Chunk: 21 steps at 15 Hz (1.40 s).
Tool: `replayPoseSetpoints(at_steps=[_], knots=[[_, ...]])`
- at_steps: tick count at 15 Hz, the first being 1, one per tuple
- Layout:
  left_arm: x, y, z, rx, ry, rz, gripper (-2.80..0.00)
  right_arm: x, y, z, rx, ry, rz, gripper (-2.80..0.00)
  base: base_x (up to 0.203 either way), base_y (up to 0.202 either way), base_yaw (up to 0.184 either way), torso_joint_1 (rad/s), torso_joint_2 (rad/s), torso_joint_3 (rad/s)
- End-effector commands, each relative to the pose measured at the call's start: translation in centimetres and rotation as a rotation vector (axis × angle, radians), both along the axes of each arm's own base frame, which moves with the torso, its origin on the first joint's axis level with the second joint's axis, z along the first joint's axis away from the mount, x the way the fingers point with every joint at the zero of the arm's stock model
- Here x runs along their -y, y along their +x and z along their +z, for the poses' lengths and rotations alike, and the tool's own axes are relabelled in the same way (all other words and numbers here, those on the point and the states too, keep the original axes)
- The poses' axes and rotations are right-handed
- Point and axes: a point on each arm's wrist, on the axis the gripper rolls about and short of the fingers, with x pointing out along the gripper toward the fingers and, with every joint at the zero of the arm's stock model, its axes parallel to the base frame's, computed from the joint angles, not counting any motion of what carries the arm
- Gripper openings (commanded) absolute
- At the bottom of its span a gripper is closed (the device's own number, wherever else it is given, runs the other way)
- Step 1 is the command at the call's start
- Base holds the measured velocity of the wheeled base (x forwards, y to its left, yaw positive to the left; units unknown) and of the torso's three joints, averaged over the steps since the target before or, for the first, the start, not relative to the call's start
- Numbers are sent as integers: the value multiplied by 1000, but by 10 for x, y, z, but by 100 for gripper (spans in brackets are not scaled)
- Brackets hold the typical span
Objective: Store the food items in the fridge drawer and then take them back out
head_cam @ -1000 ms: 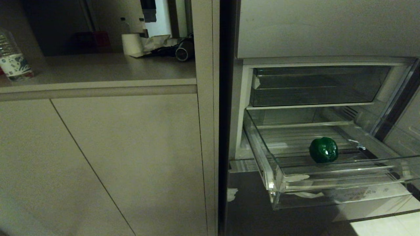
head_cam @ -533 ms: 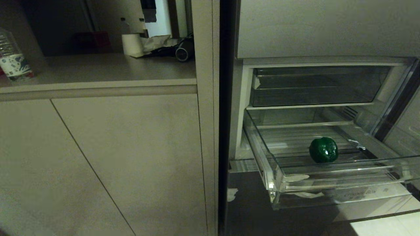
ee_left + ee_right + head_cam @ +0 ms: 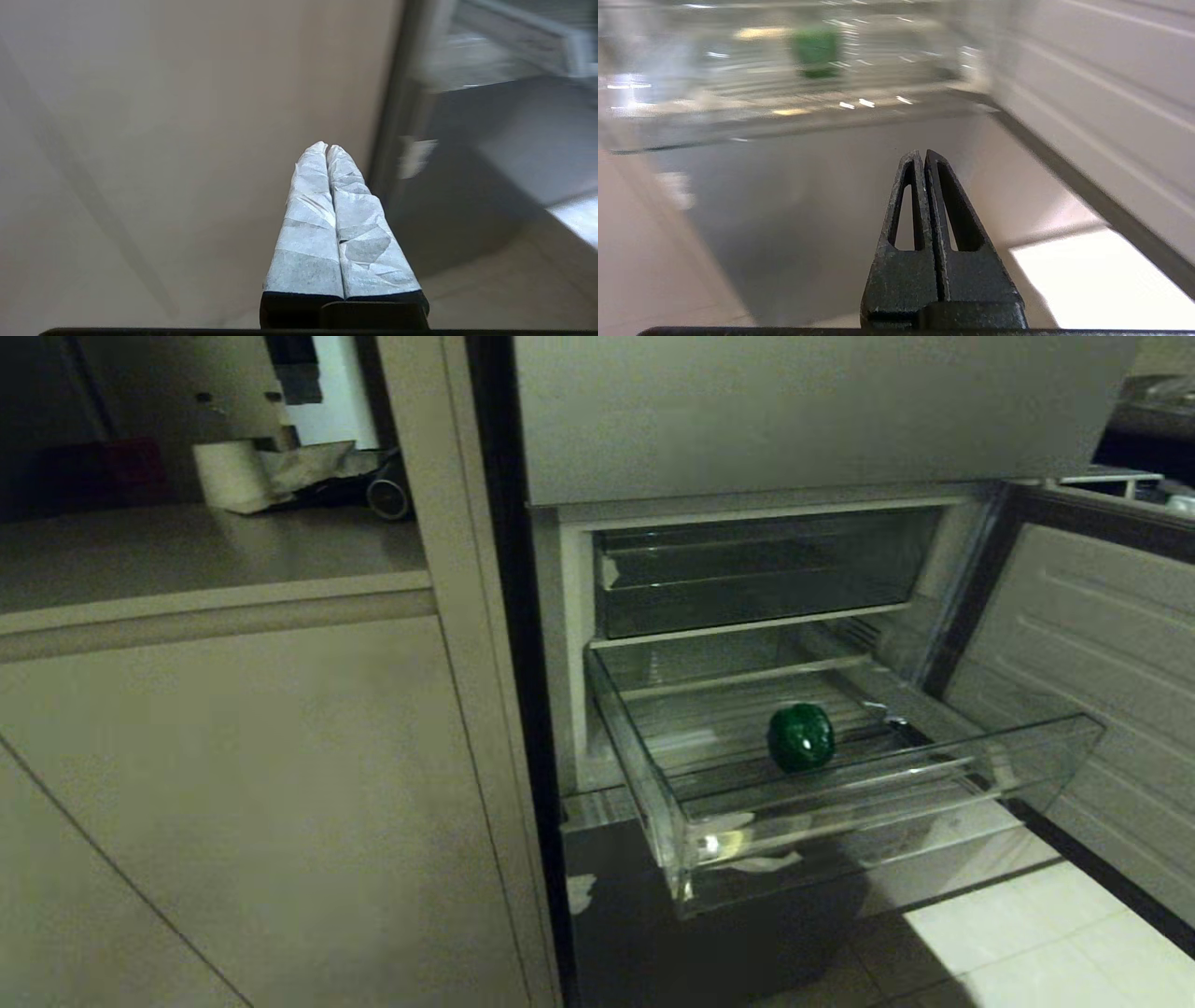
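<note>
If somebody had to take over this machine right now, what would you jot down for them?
Left end effector: shut, empty, low in front of the cabinet door.
Right end effector: shut, empty, low in front of the drawer.
Drawer: pulled out, fridge door open.
Pepper: lying on the drawer floor.
No other food item is in view.
Done: pepper stored.
Left: close the drawer and fridge door.

Dim kitchen: beige cabinets (image 3: 233,784), countertop (image 3: 187,551), pale tiled floor (image 3: 1008,933).

glossy green pepper (image 3: 801,736) in clear plastic drawer (image 3: 868,803)
</note>
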Motion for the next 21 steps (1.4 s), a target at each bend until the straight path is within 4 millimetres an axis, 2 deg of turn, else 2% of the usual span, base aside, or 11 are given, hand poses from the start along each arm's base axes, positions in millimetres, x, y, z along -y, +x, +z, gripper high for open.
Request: replayPoseSetpoints(at_steps=[1,15,19,20,21], knots=[[0,0,0,1,0,1,-280,0,2,-8,-28,1,-1,-280,2,4,-178,12,2,6],[0,0,0,1,0,1,-280,0,2,-8,-26,10,0,-280,-1,8,-175,2,3,2],[0,0,0,1,0,1,-280,0,2,-8,-26,-2,-2,-280,-1,4,-90,1,0,2],[0,0,0,1,0,1,-280,0,1,-3,-9,-10,-12,-280,0,0,0,0,0,0],[0,0,0,1,0,1,-280,1,-3,10,26,-7,-39,-280,0,0,0,0,0,0]])
